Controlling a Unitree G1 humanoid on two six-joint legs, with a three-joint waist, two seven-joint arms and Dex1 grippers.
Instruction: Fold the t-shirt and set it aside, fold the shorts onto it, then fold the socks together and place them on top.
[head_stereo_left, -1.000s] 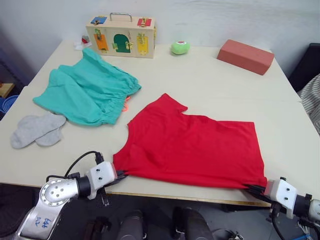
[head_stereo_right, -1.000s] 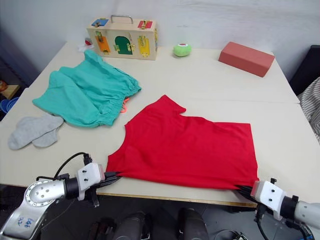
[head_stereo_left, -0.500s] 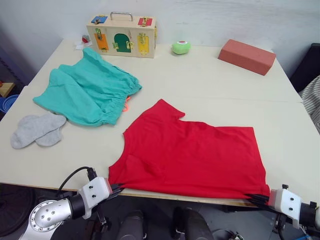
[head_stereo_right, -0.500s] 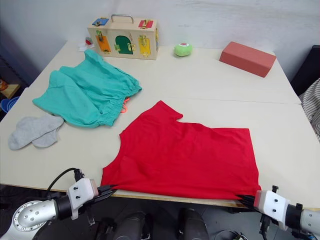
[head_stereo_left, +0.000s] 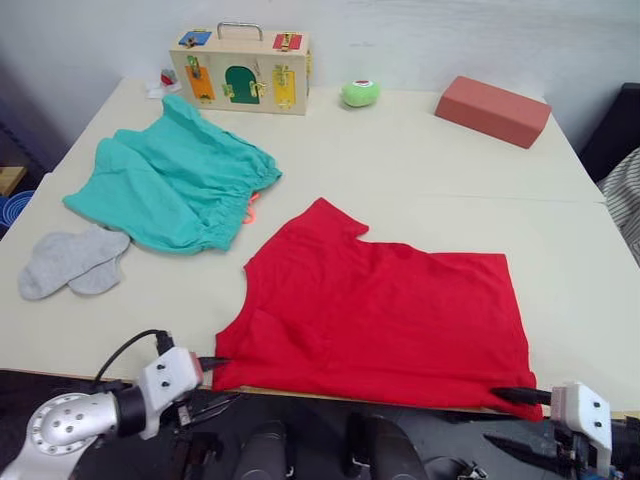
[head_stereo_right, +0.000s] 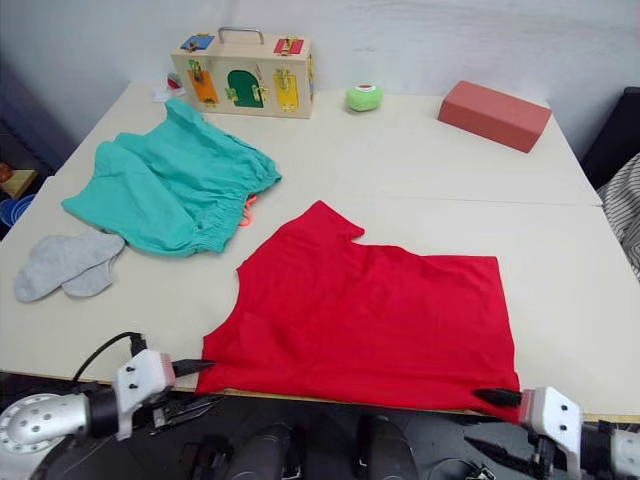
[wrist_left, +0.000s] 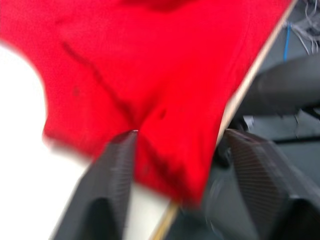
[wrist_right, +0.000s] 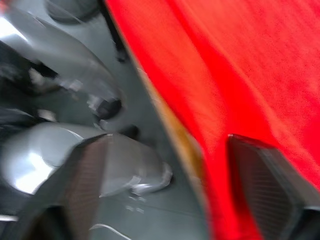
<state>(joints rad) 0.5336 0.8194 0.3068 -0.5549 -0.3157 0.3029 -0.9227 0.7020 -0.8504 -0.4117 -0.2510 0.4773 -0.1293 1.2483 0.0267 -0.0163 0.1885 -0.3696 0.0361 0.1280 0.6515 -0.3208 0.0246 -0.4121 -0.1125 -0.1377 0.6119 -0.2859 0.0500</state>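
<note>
Left eye view: t-shirt (head_stereo_left: 380, 315) flat at near table edge, one sleeve folded in; left gripper (head_stereo_left: 210, 378) and right gripper (head_stereo_left: 520, 418) spread, empty; shorts (head_stereo_left: 170, 182), socks (head_stereo_left: 70, 260) untouched.

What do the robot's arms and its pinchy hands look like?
Each arm ends in a white boxy block with small dark screws. The left gripper and right gripper each have two thin, pointed black fingers with ridged insides. The left arm has a round silvery-grey joint and a looping black cable.
</note>
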